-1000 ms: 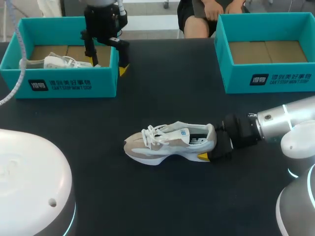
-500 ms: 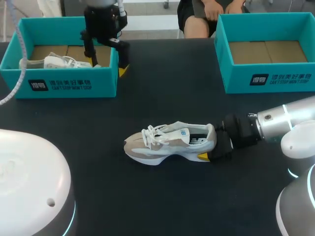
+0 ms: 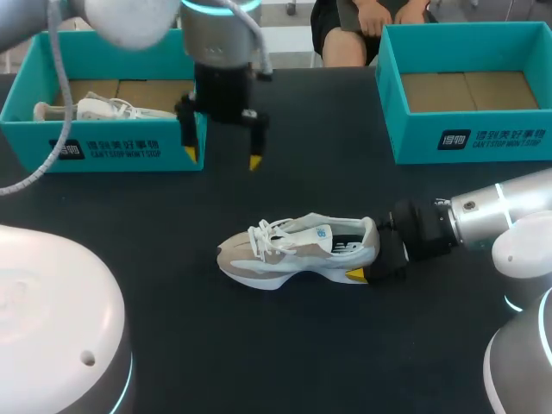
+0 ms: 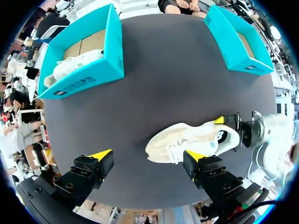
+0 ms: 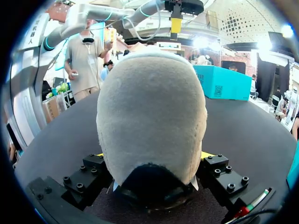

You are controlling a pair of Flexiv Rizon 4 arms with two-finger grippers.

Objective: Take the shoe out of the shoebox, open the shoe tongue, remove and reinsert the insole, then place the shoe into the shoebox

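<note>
Our shoe (image 3: 297, 250) stands upright mid-desk (image 3: 302, 354), its heel clamped in our right hand (image 3: 373, 254). Our left hand (image 3: 222, 157) hovers empty, fingers wide apart, between the left shoebox (image 3: 129, 148) and the shoe. We judge the tongue (image 3: 291, 229) comes next: descend, pinch it, and pull it open.

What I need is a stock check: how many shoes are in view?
2. One shoe sits mid-table, heel held by the right gripper; a second shoe lies in the left shoebox. The right shoebox shows only its cardboard floor, though its near wall could hide something.
</note>
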